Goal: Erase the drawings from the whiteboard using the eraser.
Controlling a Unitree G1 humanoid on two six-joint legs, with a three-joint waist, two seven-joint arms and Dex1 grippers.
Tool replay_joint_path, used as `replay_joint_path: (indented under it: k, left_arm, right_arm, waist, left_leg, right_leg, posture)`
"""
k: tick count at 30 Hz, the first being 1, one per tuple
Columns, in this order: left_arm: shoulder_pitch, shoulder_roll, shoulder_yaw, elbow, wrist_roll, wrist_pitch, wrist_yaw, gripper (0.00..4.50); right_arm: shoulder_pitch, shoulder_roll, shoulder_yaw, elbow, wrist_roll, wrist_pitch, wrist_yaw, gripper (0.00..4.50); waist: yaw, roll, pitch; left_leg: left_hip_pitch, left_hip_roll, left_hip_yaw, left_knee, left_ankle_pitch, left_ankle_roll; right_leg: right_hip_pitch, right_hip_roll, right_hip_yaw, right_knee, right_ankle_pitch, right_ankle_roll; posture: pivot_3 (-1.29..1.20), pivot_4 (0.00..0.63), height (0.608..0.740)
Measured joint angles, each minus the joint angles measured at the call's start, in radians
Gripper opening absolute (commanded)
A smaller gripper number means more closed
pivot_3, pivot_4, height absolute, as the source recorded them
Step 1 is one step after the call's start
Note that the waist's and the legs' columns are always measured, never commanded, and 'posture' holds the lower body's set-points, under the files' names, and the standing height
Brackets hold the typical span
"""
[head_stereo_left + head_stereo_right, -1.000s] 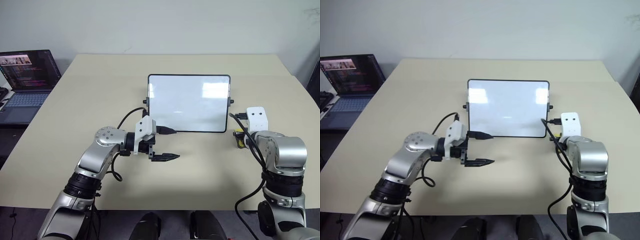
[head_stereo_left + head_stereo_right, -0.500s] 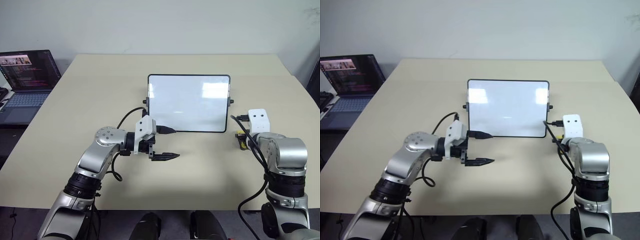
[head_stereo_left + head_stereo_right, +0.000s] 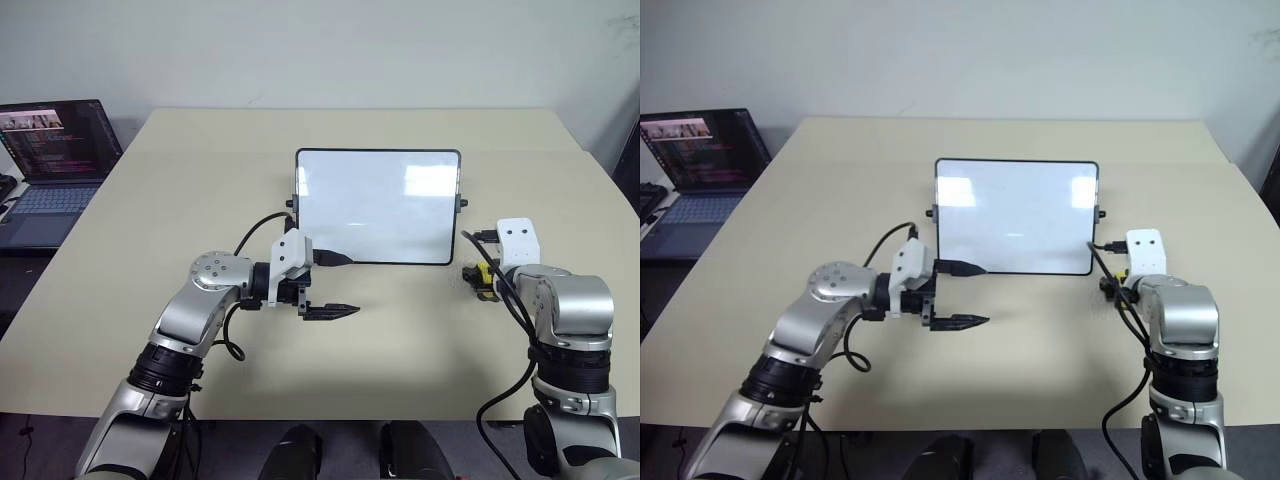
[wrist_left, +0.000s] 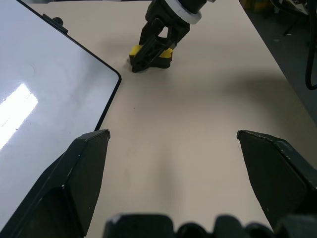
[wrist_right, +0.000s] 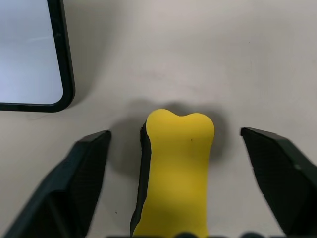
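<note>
Beige table (image 3: 200,180) against a pale wall, open laptop (image 3: 55,165) off its far left edge. Near the middle, standing up: the whiteboard (image 3: 378,205), glossy, thin black frame, small knobs at the sides. No drawings legible on its surface from the head views; glare and distance may hide faint strokes, so cannot tell whether any remain.

Just off the board's near right corner, resting on the table: the eraser (image 5: 176,168), a small yellow block, waisted at one end, dark underside down. Straddled by the right gripper (image 5: 176,186), fingers spread wide with clear table showing on both sides, no contact at the flanks. Not held at this moment.

Left gripper (image 4: 173,176) hovering level in front of the board's near left corner, fingers wide apart, nothing between them, well apart from the eraser.

Handling, as a judgement: light, fairly stiff body, probably slightly yielding felt below; little risk of damage, more risk of skidding or twisting on the smooth tabletop if nudged off-centre. Best taken across the two long yellow flanks near mid-length, dark face kept downward for wiping. Board itself light and slick, likely to slide under a sideways stroke unless steadied.
</note>
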Motion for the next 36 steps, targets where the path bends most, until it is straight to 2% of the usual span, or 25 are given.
replay_joint_path:
  k: [7, 11, 14, 18, 20, 26, 30, 36]
  left_arm:
    - [0.000, 0.000, 0.022, -0.012, -0.013, 0.027, 0.031, 4.50]
    - [0.006, 0.025, 0.130, -0.074, -0.032, 0.105, 0.149, 4.50]
    - [0.049, 0.027, 0.214, -0.140, -0.025, 0.165, 0.280, 4.50]
    - [0.161, -0.049, 0.264, -0.219, 0.013, 0.225, 0.493, 4.50]
    - [0.237, -0.108, 0.284, -0.257, 0.042, 0.235, 0.608, 4.50]
    - [0.382, -0.225, 0.312, -0.291, 0.162, 0.158, 0.855, 4.50]
    - [0.471, -0.288, 0.301, -0.298, 0.252, 0.046, 0.972, 4.50]
    - [0.526, -0.314, 0.298, -0.298, 0.303, -0.023, 1.041, 4.50]
  right_arm:
    - [-0.034, 0.012, -0.023, -0.004, 0.000, -0.001, -0.016, 4.46]
    - [-0.110, 0.023, -0.095, -0.093, -0.003, -0.005, -0.045, 4.46]
    - [-0.103, 0.035, -0.146, -0.150, -0.002, -0.047, -0.048, 4.46]
    - [0.023, 0.034, -0.176, -0.205, 0.008, -0.176, -0.038, 4.46]
    - [0.140, 0.042, -0.182, -0.236, 0.016, -0.283, -0.029, 4.46]
    - [0.396, 0.094, -0.179, -0.255, 0.042, -0.646, 0.007, 4.46]
    - [0.513, 0.139, -0.178, -0.210, 0.064, -0.879, 0.009, 4.46]
    - [0.550, 0.154, -0.182, -0.119, 0.077, -1.007, -0.003, 4.46]
  waist:
    - [-0.001, 0.000, 0.000]
    - [-0.001, 0.000, 0.000]
    - [0.001, 0.000, 0.000]
    - [0.005, 0.000, 0.000]
    - [0.007, 0.000, 0.000]
    - [0.006, 0.000, 0.000]
    - [0.009, 0.000, 0.000]
    - [0.010, 0.000, 0.000]
  left_leg:
    - [0.000, 0.000, 0.000, 0.000, 0.000, 0.000]
    - [0.000, 0.000, 0.000, 0.000, 0.000, 0.000]
    - [0.000, 0.000, 0.000, 0.000, 0.001, -0.002]
    - [-0.001, -0.001, 0.000, 0.000, 0.001, -0.002]
    - [-0.001, 0.000, 0.000, 0.000, 0.001, -0.002]
    - [0.002, 0.000, 0.002, 0.000, -0.001, 0.002]
    - [0.004, 0.000, 0.003, 0.000, -0.001, 0.002]
    - [0.005, 0.001, 0.005, 0.000, -0.001, 0.002]
  right_leg:
    - [0.000, 0.000, 0.000, 0.001, 0.000, 0.000]
    - [-0.001, 0.000, 0.000, 0.001, 0.000, 0.000]
    - [-0.001, 0.000, 0.001, 0.000, 0.000, 0.000]
    - [0.000, -0.001, 0.001, -0.001, 0.000, 0.001]
    - [0.000, -0.001, 0.000, -0.002, 0.000, 0.001]
    - [0.001, -0.001, 0.003, 0.001, -0.001, 0.001]
    - [0.003, 0.000, 0.003, 0.001, -0.001, 0.001]
    - [0.003, 0.000, 0.005, 0.001, -0.001, 0.001]
  posture:
    - [0.00, 0.150, 0.740]
    - [0.00, 0.150, 0.740]
    - [0.00, 0.150, 0.740]
    - [0.00, 0.150, 0.740]
    - [0.00, 0.150, 0.740]
    - [0.00, 0.150, 0.740]
    - [0.00, 0.150, 0.740]
    - [0.00, 0.150, 0.740]
